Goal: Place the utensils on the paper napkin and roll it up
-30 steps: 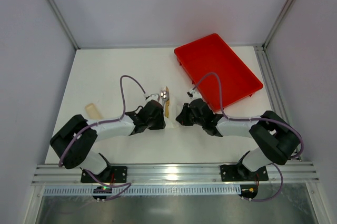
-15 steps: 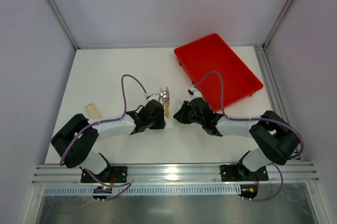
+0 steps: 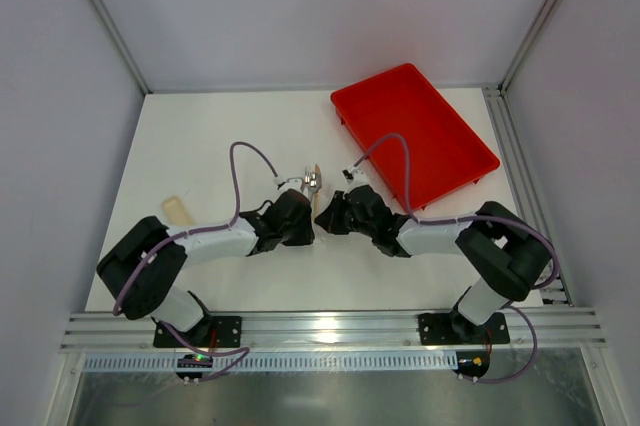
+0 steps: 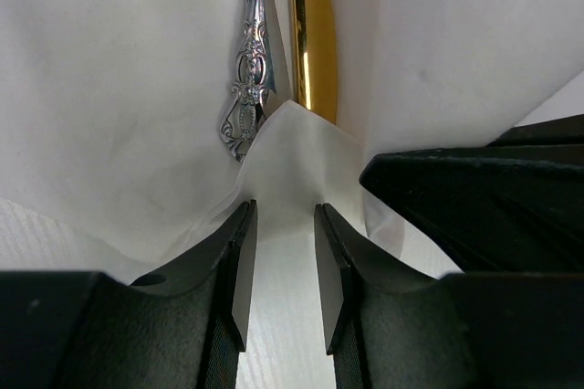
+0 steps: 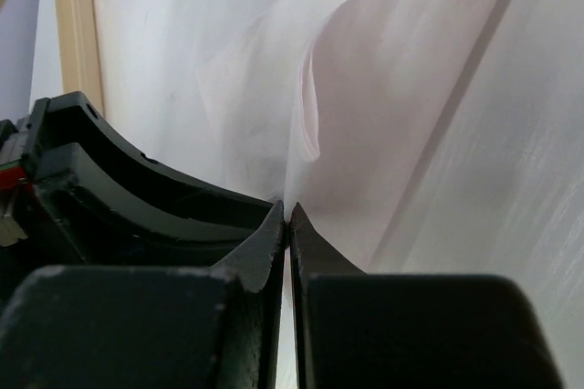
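The utensils (image 3: 313, 180) lie side by side on the white paper napkin (image 4: 137, 88). In the left wrist view I see an ornate silver handle (image 4: 246, 78) and a golden handle (image 4: 312, 33). A folded napkin corner covers their near ends. My left gripper (image 4: 283, 211) is open, its fingertips either side of that corner and just below the utensils (image 3: 300, 218). My right gripper (image 5: 289, 211) is shut on a raised napkin edge (image 5: 365, 133). It sits right beside the left gripper (image 3: 330, 216).
A red tray (image 3: 440, 146) lies at the back right. A tan flat stick (image 3: 178, 210) lies on the table at the left, also showing in the right wrist view (image 5: 78, 33). The two grippers almost touch near the table's middle.
My right gripper has moved left towards the left gripper, carrying the napkin edge with it. The left gripper has barely moved.
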